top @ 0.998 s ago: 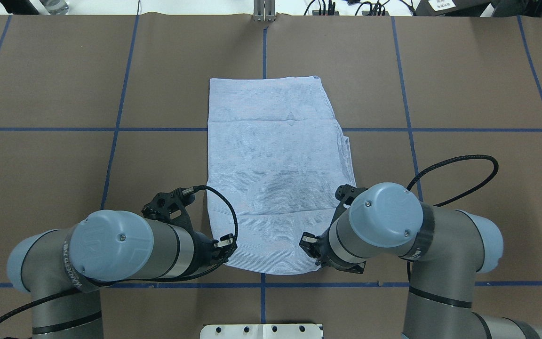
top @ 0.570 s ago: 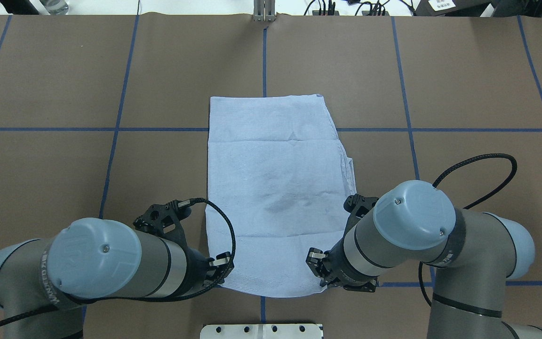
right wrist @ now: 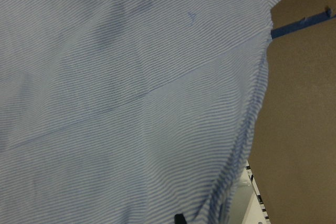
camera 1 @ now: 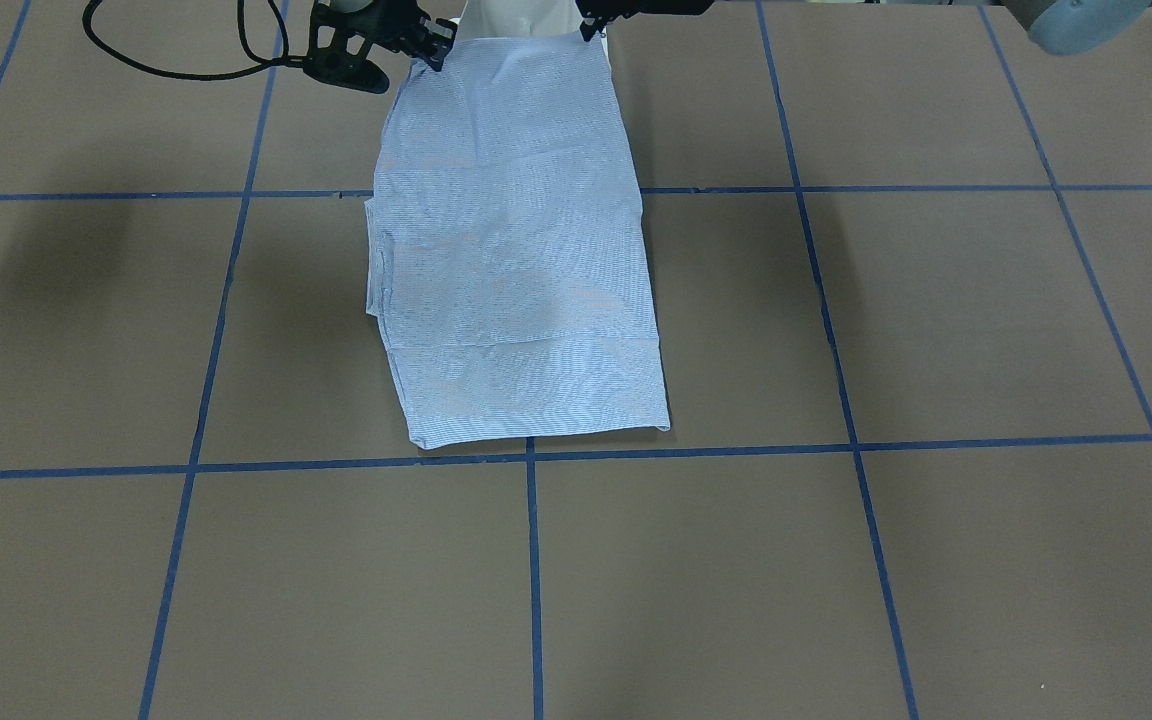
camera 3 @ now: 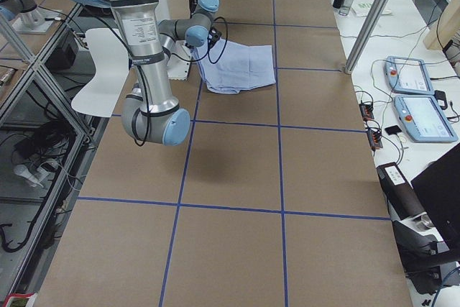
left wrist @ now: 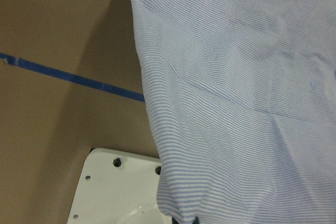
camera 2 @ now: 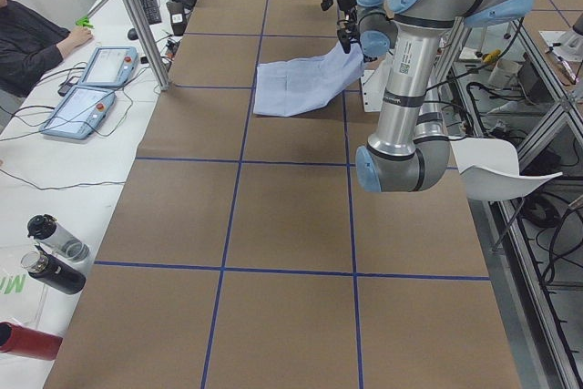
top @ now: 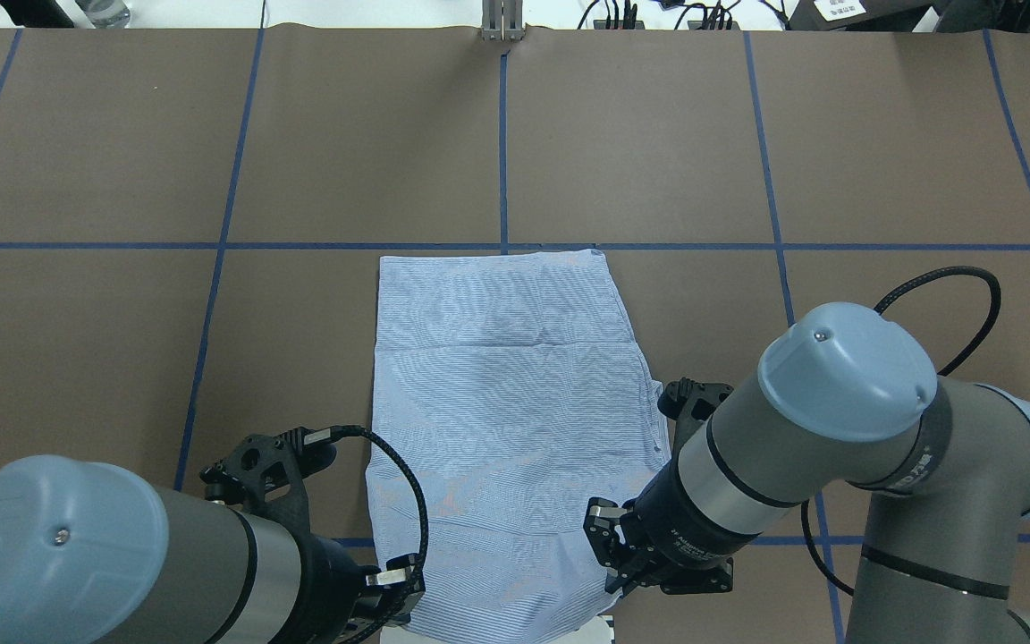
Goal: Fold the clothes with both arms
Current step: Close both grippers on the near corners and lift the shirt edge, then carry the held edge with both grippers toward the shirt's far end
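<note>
Shows one light blue pinstriped shirt (top: 506, 429), folded into a narrow panel and spread flat on the brown table (top: 122, 134), lengthwise away from the robot. Pinches the near corners of it: left gripper (top: 394, 581) clenched on the near-left corner, right gripper (top: 606, 547) clenched on the near-right corner, with the rest of the cloth stretching away from both. Lifts that near edge high and carries it past the table's rim, over the white plate (left wrist: 121, 192) below, as seen from the left wrist.

Compared with a moment ago, sits closer to the robot. Far edge, formerly well beyond the cross blue tape line (top: 211, 245), now just at it, and both arms drawn back with it.

Counted: one shirt, two arms, two grippers, each holding one corner.
</note>
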Controlling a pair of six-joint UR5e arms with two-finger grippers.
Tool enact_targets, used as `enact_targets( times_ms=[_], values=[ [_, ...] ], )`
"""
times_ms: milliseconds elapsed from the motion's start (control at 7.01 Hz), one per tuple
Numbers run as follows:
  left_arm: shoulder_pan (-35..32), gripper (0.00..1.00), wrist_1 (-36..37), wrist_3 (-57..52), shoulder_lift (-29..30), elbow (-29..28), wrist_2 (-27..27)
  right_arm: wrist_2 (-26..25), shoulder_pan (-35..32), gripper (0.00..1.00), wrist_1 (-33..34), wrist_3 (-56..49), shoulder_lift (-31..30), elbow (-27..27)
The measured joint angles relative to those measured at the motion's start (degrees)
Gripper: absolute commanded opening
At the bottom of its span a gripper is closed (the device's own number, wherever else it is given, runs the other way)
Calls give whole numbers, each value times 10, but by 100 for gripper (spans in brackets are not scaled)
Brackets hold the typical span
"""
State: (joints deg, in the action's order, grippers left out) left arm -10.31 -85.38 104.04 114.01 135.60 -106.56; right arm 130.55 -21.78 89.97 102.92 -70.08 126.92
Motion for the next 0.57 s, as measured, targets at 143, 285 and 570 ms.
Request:
enact_targets(
  times_ms=[143,285,570],
  values=[
    [-8,0,7,-2,1,7,-5,11,-18,0,0,0,1,-1],
    [-27,0,10,-5,2,8,-15,16,-39,0,0,-1,3,-4],
    [-70,0,10,-22,8,-3,-31,17,-84,0,0,-5,22,-25]
  ],
)
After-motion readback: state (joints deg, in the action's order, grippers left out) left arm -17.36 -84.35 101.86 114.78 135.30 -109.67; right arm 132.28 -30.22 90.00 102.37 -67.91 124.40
